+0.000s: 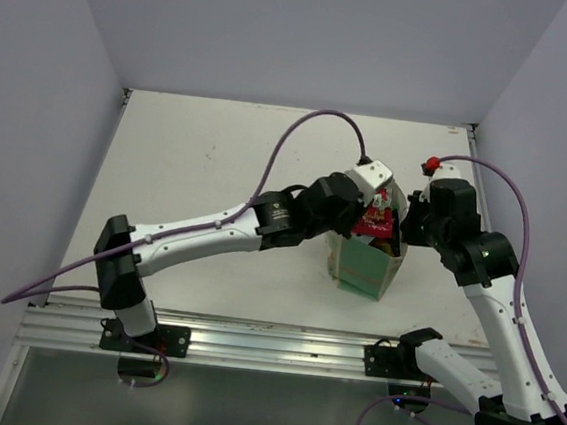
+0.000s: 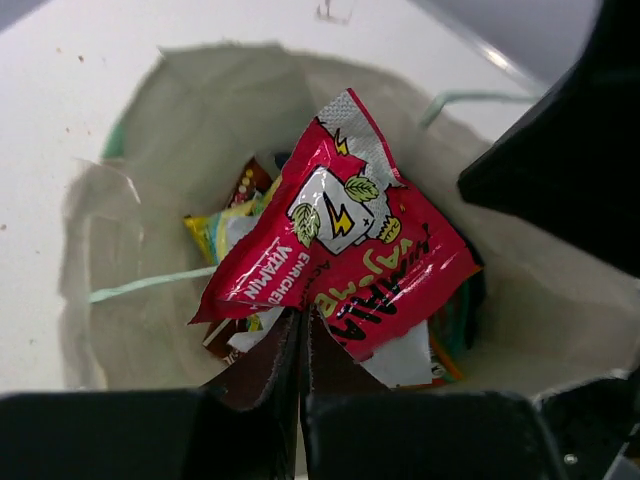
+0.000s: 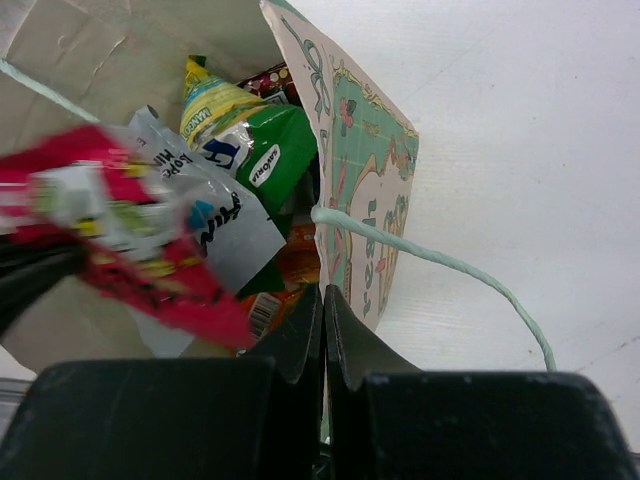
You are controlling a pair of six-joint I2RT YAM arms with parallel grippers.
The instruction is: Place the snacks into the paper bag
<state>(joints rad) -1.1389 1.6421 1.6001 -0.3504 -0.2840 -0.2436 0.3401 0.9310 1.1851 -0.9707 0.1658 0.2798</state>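
Observation:
The paper bag (image 1: 367, 266) stands open on the right part of the table, pale tan with a green lower part. My left gripper (image 1: 373, 203) hangs over its mouth, shut on a red snack packet (image 2: 340, 250) by the packet's lower edge; the packet also shows in the top view (image 1: 374, 223). Under it in the bag lie other snacks: a green one (image 3: 278, 160), a yellow-green one (image 3: 210, 105), a silvery one (image 3: 225, 220) and an orange one (image 3: 297, 268). My right gripper (image 3: 324, 292) is shut on the bag's printed side wall (image 3: 365, 200) at the rim.
A thin pale string handle (image 3: 440, 265) hangs out over the table to the right of the bag. The right arm (image 1: 480, 257) stands close against the bag's right side. Grey walls enclose the white table (image 1: 199, 154).

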